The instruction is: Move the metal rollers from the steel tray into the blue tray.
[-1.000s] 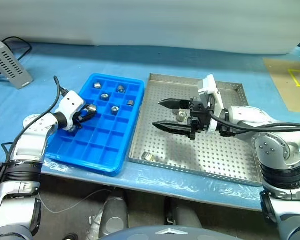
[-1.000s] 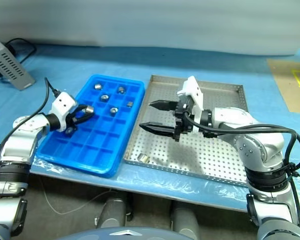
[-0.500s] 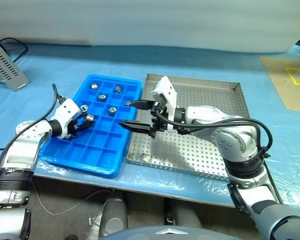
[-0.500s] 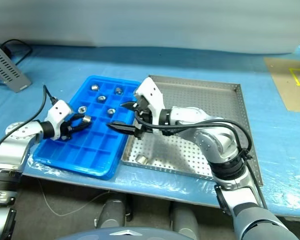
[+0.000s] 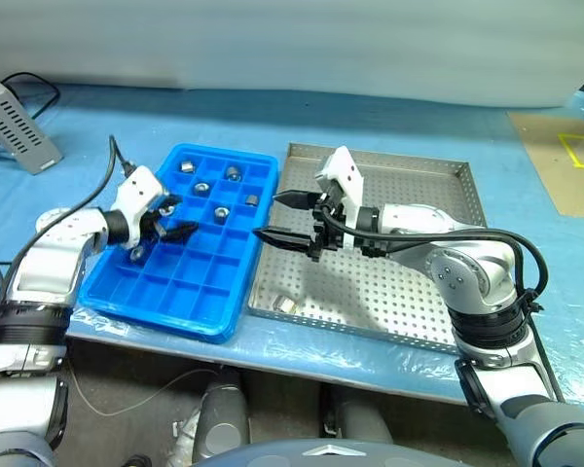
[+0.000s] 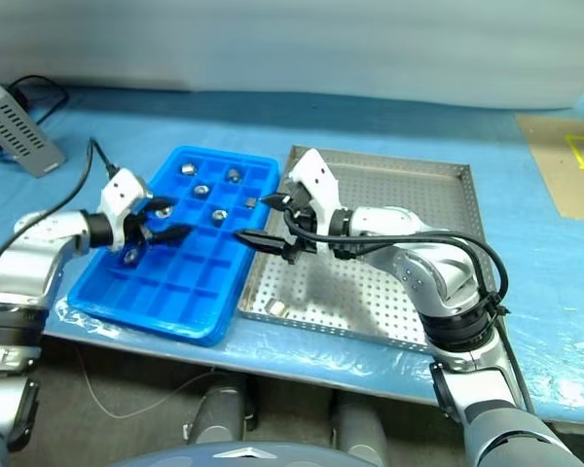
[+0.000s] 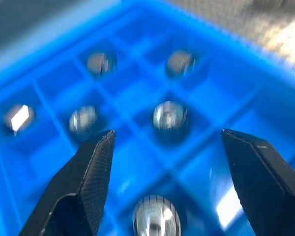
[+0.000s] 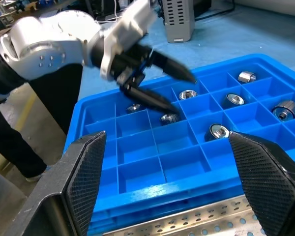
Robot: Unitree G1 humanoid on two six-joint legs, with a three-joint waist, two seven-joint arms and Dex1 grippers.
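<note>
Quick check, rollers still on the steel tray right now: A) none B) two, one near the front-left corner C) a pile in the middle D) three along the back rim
B: two metal rollers lie on the steel tray, one near its front-left corner and one hidden by the right arm; the other rollers seen sit in compartments of the blue tray.
</note>
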